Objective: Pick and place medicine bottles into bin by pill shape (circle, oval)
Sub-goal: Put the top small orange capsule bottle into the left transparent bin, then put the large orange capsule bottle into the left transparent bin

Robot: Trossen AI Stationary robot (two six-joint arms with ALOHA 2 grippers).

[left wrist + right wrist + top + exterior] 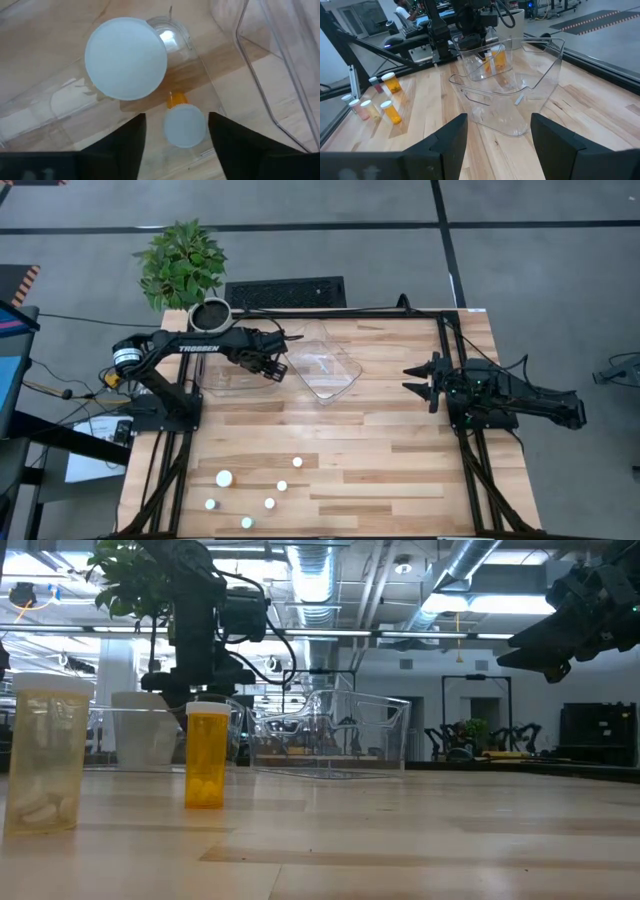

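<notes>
Two clear bins sit at the far left of the table, the left bin (pixel 228 372) and the right bin (pixel 322 362). My left gripper (pixel 176 116) hangs open over the left bin, pointing down. Inside the bin stand two medicine bottles, a wide-capped one (pixel 126 58) and a small one (pixel 185 126). The small one stands below the gripper, between its two fingers, with a gap on each side. Several more bottles (pixel 224 478) stand on their bases at the near left. My right gripper (pixel 418 380) waits open at the right side, pointing level toward the bins.
A potted plant (pixel 210 312) stands at the far left corner, just behind the left bin. In the low view two bottles (pixel 206 755) stand close to the camera. The wood between the bins and the near bottles is bare.
</notes>
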